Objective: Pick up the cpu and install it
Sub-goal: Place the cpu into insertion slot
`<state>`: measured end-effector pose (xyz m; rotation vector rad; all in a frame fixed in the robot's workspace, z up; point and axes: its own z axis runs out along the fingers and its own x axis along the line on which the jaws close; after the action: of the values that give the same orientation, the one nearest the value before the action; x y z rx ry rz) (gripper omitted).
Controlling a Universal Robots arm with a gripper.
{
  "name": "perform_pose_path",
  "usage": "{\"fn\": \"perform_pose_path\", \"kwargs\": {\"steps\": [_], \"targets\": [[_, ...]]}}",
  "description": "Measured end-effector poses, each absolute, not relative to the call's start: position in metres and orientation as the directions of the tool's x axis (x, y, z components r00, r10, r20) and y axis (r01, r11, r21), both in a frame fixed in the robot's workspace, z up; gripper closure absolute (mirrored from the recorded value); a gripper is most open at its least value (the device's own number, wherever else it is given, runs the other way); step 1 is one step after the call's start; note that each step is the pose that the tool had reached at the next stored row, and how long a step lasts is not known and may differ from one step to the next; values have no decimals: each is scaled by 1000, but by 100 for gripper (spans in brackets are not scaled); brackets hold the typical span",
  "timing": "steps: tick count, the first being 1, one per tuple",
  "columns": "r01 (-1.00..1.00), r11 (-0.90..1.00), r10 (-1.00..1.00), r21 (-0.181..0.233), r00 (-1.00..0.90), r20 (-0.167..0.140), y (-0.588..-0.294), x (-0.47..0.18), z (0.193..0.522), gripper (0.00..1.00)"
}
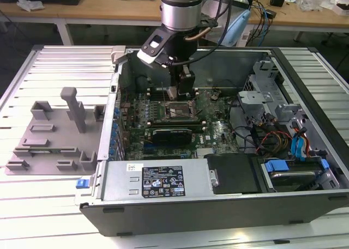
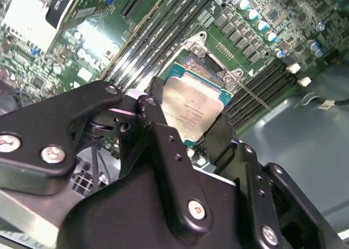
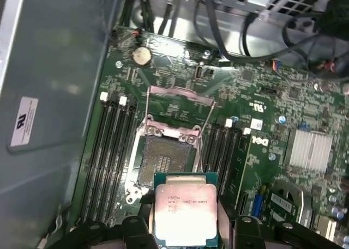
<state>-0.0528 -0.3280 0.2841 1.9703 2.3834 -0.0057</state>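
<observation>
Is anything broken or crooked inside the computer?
Nothing looks broken. The claw holds the cpu flat by its edges near the open socket, whose metal frame is flipped up.

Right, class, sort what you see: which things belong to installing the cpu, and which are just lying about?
Part of the job:
- cpu, held by the gripper
- open socket beneath it
- motherboard

Just lying about:
- grey fixture outside the computer case
- coin battery
- blue cables
</observation>
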Motion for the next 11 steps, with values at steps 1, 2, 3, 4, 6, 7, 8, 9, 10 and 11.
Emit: {"fn": "perform_pose_path", "kwargs": {"steps": [1,2,3,4,6,7,8,9,10,11], "targets": [[986,163,986,29,-162,-40,-328,-53,284,45],[991,132,991,28,-131,-40,-328,-53,284,45],[993,119,992,28,-118,-40,-328,-53,284,45],[993,119,992,28,-117,-40,-328,-53,284,45],[993,118,992,32,-116,-41,-328,-53,283,45],[992,117,992,36,-115,-41,-328,-53,282,45],[992,116,993,39,-115,-41,-328,-53,280,45],[992,116,993,40,-114,-42,-328,-53,279,45],[993,114,993,41,-113,-42,-328,-53,277,45],[993,114,993,41,-112,-42,-328,-53,276,45]]}}
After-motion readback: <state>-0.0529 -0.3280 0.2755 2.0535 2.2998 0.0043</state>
